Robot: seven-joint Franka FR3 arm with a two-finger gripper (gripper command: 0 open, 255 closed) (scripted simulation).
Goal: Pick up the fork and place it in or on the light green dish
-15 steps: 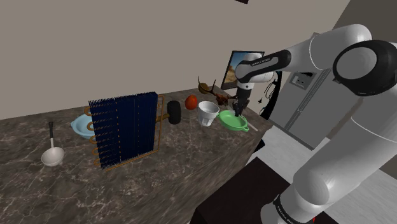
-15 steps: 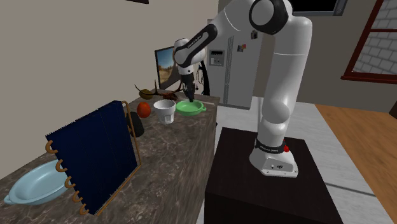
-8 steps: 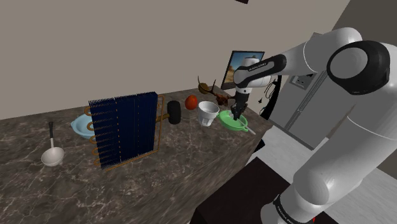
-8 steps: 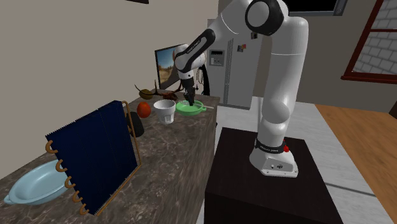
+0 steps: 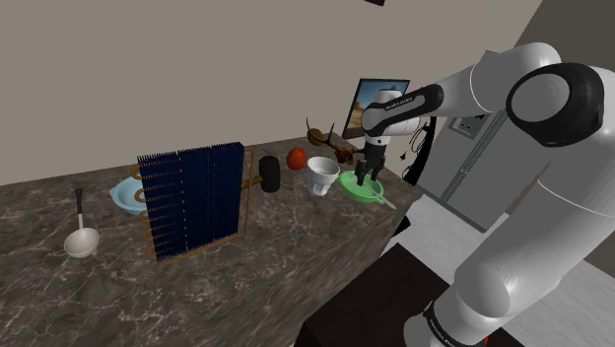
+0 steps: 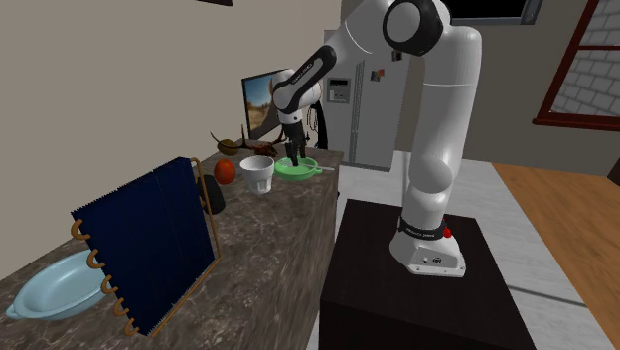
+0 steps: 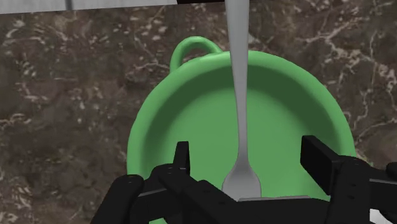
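The grey fork point(image 7: 240, 95) lies across the light green dish point(image 7: 184, 127), head inside the bowl and handle running out over the far rim. My gripper point(image 7: 248, 156) hangs just above the dish, open, fingers point(image 7: 182, 159) standing apart on either side of the fork's head without touching it. In the shoulder view the gripper point(image 5: 367, 177) points down into the dish point(image 5: 361, 189) near the counter's right end, and the fork's handle point(image 5: 388, 201) sticks out over the rim. The second exterior view shows the gripper point(image 6: 293, 159) over the same dish point(image 6: 301, 169).
A white cup point(image 5: 322, 175), a red-orange ball point(image 5: 296, 158) and a black cylinder point(image 5: 269, 173) stand close to the dish's left. Farther left are a dark blue rack point(image 5: 189, 200), a pale blue dish point(image 5: 124, 195) and a ladle point(image 5: 81, 237). The counter's edge point(image 5: 394, 212) runs just past the green dish.
The gripper dropped slightly into the green dish with the fork, then its fingers opened and let the fork go; it now rests in the dish.
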